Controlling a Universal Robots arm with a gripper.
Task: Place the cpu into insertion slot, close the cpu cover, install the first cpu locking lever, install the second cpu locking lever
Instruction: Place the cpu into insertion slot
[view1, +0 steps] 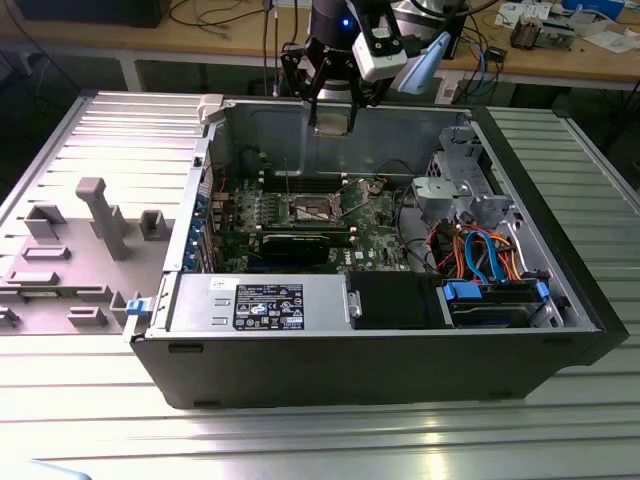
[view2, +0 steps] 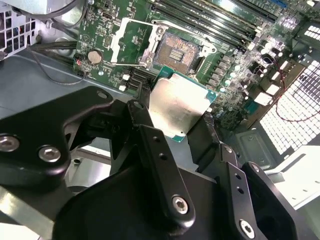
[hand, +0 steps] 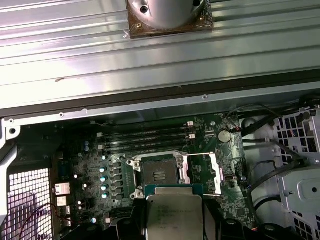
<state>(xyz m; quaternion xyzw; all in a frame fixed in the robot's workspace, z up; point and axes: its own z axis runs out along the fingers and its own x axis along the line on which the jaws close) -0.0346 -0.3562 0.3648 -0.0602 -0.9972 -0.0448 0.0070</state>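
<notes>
The hand (view2: 172, 124) holds the cpu (view2: 180, 100), seemingly well above the insertion slot (view2: 181, 49).

gripper (view2: 172, 122) holding cpu (view2: 181, 102), insertion slot (view2: 177, 50) uncovered

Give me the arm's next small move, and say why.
Probably ease the pincer, shut on the cpu, over and down toward the insertion slot. The cpu hangs clear of it, its dark centre lies bare, and the cpu cover stands flipped open beside it.

The cpu (view2: 177, 107) has a dull, brushed metal top. The cover (view2: 115, 45) is shiny metal, the ribbed surface (view1: 300, 440) glossy metal, the jaws matt black.
</notes>
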